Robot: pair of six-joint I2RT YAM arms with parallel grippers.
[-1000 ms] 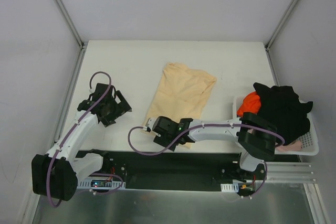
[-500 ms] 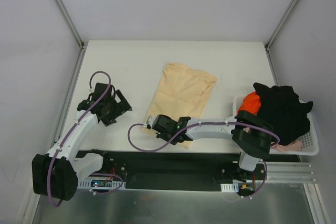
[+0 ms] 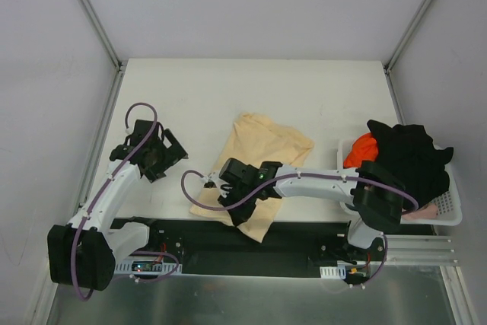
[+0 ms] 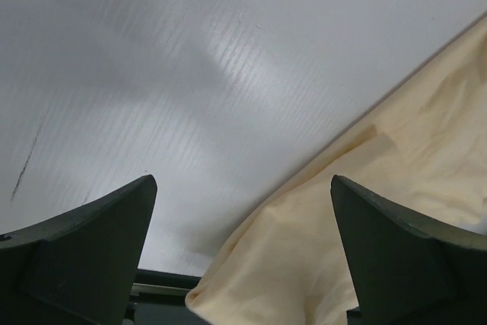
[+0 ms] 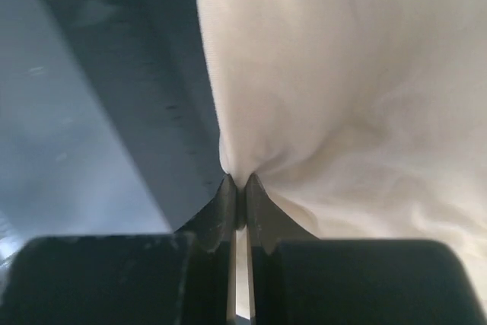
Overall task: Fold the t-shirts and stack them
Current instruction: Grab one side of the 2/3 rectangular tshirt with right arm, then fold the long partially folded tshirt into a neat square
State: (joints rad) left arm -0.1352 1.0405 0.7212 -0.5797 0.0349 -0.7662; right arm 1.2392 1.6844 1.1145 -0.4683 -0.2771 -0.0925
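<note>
The large pale peach-yellow t-shirt [image 3: 262,146] lies rumpled on the white table, its near end spilling over the front edge. My right gripper [image 3: 232,202] is shut on a pinch of the shirt's near edge; in the right wrist view the closed tips [image 5: 237,185] bite a fold of the cloth [image 5: 342,74]. My left gripper [image 3: 171,150] hovers open to the shirt's left, apart from it. In the left wrist view its wide-spread fingers [image 4: 84,241] frame the shirt's edge [image 4: 365,211]. A black t-shirt [image 3: 411,157], an orange one [image 3: 361,148] and a pinkish one [image 3: 426,209] sit heaped in the basket.
The white lattice basket [image 3: 450,215] stands at the table's right near corner. A black rail [image 3: 304,241] runs along the front edge below the shirt. Grey walls and metal posts enclose the table on the left, back and right.
The right gripper closed on the peach-yellow shirt's near edge and dragged it left and toward the front; its near end now hangs over the edge. The left arm barely shifted.
</note>
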